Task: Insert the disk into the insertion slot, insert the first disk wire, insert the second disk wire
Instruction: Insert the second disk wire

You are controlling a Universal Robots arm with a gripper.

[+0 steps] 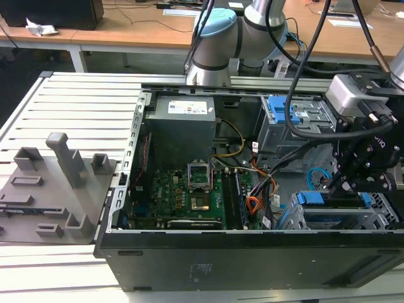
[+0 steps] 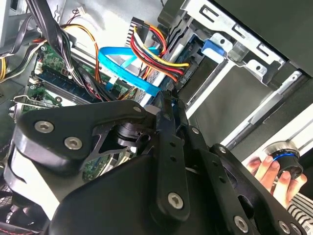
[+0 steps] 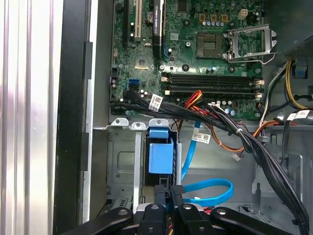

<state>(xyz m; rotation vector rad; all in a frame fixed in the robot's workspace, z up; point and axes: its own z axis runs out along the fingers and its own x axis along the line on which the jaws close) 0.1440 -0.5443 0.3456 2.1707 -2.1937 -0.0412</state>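
The jaws grip the second disk wire (image 3: 210, 188) (white tag (image 3: 200, 138), unreadable).

The disk (image 3: 161, 157), in its blue caddy, is sitting inside the grey insertion slot (image 3: 126, 166). The light-blue second disk wire (image 3: 208, 192) is looping at its four o'clock.

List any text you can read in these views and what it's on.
Only "otiq" can be read, on the black gripper.
White label on the power supply: print too small.
White tags on the black cable bundle: too small.
Tag on the second disk wire: too small.
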